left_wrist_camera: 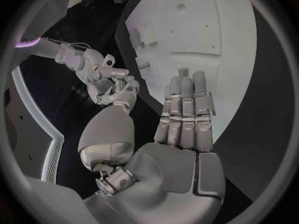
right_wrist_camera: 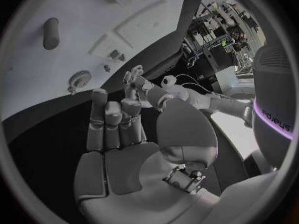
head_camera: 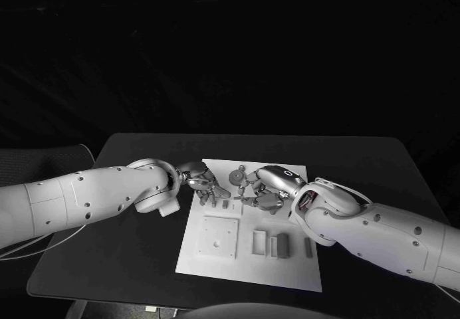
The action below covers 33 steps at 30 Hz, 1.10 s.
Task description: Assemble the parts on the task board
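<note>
White and flat, the task board [head_camera: 251, 266] sits mid-frame on the black surface [head_camera: 125, 252], its grey parts [head_camera: 279, 245] lying low in the lower half beside a raised square block [head_camera: 219, 236]. Both robot hands meet over its upper edge: left robot hand [head_camera: 202, 181] empty, fingers apart; right robot hand [head_camera: 258, 189] likewise holding nothing.

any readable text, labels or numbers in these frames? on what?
Two markings: a white O on the back of the right hand in the head view, and dark lettering on the white robot body beside the purple light strip in the right wrist view, too distorted to read.
No text on the task board, the parts, or the left hand.
</note>
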{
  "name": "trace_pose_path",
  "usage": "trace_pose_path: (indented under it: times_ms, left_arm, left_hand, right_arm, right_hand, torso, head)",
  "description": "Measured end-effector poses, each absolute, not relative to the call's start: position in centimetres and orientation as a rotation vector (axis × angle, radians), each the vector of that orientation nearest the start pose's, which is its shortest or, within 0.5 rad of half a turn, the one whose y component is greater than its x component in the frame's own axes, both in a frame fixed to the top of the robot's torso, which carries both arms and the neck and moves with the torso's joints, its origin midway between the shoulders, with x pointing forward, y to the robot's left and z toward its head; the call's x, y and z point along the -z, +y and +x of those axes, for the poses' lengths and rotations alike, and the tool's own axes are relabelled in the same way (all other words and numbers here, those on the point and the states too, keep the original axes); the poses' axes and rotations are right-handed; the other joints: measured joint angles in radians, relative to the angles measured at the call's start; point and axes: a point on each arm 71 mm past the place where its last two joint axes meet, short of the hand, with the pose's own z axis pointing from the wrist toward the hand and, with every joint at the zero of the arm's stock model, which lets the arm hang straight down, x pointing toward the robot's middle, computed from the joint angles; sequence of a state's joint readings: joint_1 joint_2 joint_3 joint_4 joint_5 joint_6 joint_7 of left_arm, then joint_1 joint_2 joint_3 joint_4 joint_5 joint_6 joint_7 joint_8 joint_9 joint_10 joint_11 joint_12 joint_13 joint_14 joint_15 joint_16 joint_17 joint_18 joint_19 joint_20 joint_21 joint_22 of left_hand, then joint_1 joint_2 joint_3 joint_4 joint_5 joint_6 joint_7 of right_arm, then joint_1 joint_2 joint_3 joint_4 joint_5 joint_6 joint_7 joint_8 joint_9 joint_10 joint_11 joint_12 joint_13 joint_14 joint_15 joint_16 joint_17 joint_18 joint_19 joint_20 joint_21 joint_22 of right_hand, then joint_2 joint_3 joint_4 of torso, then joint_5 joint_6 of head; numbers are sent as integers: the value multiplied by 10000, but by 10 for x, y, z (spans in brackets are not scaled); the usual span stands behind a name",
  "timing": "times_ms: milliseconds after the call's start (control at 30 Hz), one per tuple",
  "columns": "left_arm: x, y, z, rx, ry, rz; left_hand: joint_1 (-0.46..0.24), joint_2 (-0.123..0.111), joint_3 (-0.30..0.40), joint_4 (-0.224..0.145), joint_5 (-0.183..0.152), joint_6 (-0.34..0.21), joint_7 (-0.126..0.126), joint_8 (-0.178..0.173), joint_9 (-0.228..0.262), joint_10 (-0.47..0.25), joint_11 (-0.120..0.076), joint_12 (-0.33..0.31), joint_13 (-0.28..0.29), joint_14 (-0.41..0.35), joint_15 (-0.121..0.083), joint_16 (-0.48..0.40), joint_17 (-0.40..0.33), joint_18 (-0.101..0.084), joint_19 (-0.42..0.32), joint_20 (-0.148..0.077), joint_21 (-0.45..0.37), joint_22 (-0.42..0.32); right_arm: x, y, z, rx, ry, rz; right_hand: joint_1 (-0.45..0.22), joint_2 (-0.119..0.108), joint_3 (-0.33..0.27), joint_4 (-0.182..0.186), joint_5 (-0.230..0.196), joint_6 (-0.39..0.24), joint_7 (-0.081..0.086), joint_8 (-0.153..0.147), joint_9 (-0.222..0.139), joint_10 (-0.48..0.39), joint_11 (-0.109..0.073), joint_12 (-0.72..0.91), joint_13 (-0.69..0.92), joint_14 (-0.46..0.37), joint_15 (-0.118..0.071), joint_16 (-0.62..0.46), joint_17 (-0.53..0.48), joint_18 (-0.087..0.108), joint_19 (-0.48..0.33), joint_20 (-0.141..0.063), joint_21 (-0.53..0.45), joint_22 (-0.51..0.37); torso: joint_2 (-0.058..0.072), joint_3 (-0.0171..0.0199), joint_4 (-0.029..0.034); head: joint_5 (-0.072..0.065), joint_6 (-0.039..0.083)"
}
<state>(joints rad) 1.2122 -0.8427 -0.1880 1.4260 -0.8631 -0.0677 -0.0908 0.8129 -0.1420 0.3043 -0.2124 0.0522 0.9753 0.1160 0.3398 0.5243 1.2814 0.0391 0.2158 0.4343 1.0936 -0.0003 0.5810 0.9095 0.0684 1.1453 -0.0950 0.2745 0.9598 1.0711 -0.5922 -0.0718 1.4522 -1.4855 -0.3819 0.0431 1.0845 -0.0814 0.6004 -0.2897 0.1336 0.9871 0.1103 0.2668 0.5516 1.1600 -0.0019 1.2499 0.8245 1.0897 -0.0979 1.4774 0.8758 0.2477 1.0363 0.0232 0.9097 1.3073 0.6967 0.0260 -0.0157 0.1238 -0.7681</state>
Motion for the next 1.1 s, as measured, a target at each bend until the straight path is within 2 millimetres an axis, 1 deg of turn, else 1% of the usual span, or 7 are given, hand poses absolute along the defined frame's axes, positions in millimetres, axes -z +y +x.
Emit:
trace_pose_path:
  times_ms: [133,200,300,433,667,867,1100]
  left_arm:
    - [258,233,474,8122,21659,-3425]
    - [258,234,474,8122,21667,-3473]
    - [258,234,475,8151,21677,-3555]
    - [258,233,474,8216,21698,-3620]
    - [258,228,474,8348,21743,-3625]
    - [258,224,473,8410,21803,-3553]
    - [258,221,473,8367,21868,-3425]
  left_hand:
    - [-1,-1,58,58,0,0,0,0,13,-5,5,1,61,0,0,0,12,-14,0,0,0,41]
    - [-53,-53,70,70,1,0,0,0,22,-39,38,40,91,0,0,0,18,-50,-21,-21,0,51]
    - [-105,-105,126,126,1,0,0,0,37,-76,1,40,149,-36,-35,38,30,-68,-38,-37,0,88]
    - [-158,-158,194,194,1,0,0,0,53,-76,1,40,214,-66,-5,38,34,-72,-38,-37,0,118]
    - [-158,-158,221,221,1,-1,0,0,66,-112,37,40,283,-73,2,38,46,-90,-38,-36,0,156]
    - [-157,-158,289,119,1,0,0,0,102,-140,9,40,380,-73,2,77,69,-100,-37,-35,3,226]
    - [-62,-64,181,-187,2,-1,0,0,154,-140,9,40,528,-73,2,115,78,-130,-110,-36,39,321]
  right_arm:
    - [246,-83,448,-9671,16540,-3136]
    - [246,-84,448,-9640,16556,-3131]
    - [246,-84,449,-9622,16576,-3129]
    - [247,-84,449,-9622,16597,-3137]
    - [247,-82,449,-9649,16600,-3152]
    - [246,-80,448,-9682,16594,-3167]
    - [246,-80,448,-9701,16587,-3172]
  right_hand:
    - [0,0,0,0,0,3,-4,0,0,0,0,0,0,-2,4,0,0,0,0,0,0,0]
    - [0,0,0,0,0,12,-13,0,0,0,0,0,0,-2,5,0,0,0,0,0,0,0]
    - [0,0,0,0,0,13,-14,0,0,0,0,0,1,-2,7,0,0,-1,0,0,0,0]
    - [1,0,0,0,0,13,-15,0,0,0,0,0,1,-3,8,0,1,0,0,0,0,0]
    - [1,-1,0,0,-1,14,-16,0,0,0,0,0,1,3,6,0,1,0,0,0,0,0]
    - [1,-1,0,0,-1,16,-18,0,0,0,0,0,2,41,-1,0,-8,0,36,-35,0,0]
    - [1,-1,0,0,-1,18,-20,0,0,0,0,0,2,41,0,0,-7,0,36,-35,0,0]
  torso:
    - [0,0,0]
    - [0,0,0]
    - [0,-4,-1]
    - [0,-6,0]
    - [0,-11,5]
    - [-1,-11,9]
    - [-1,-9,9]
  head:
    - [-9,-26]
    - [-12,-38]
    - [-31,-45]
    - [-58,-49]
    - [-62,-66]
    - [-73,-81]
    - [-75,-96]
